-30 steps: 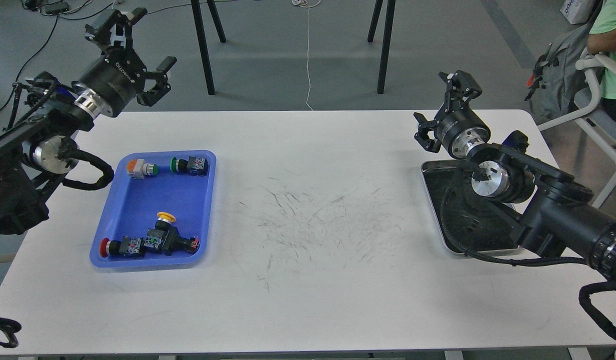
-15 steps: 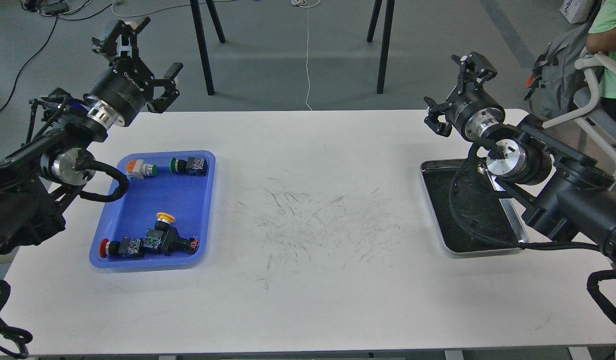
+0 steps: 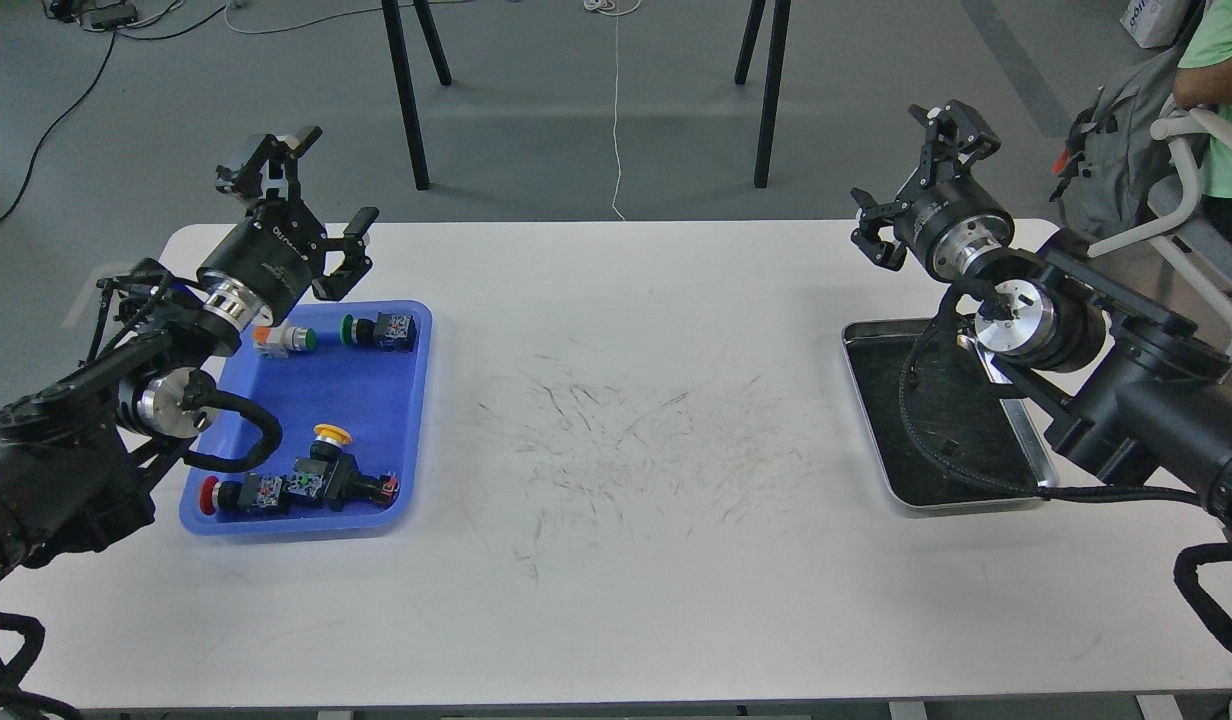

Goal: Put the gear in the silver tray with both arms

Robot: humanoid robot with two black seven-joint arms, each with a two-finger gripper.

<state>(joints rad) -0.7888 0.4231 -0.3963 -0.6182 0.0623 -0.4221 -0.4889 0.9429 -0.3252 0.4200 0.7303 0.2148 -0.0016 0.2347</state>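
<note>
The silver tray (image 3: 961, 440) lies at the table's right side, its dark bottom bare and partly crossed by my right arm's cable. The gear is several push-button switches in a blue plastic tray (image 3: 376, 400) at the left: an orange-capped one (image 3: 279, 338), a green-capped one (image 3: 378, 330), a yellow-capped one (image 3: 332, 434) and a red-capped one (image 3: 238, 494). My left gripper (image 3: 319, 197) is open and empty, held above the blue tray's far left corner. My right gripper (image 3: 919, 172) is open and empty, above the table's far edge behind the silver tray.
The white table (image 3: 616, 420) has scuff marks in its middle. Black stand legs (image 3: 406, 95) stand on the floor behind the table. A seated person (image 3: 1221, 90) and a grey backpack (image 3: 1116, 150) are at the far right.
My left arm has come down and to the right, toward the blue tray's far corner. My right arm rose and drew back off the silver tray, then barely moved.
</note>
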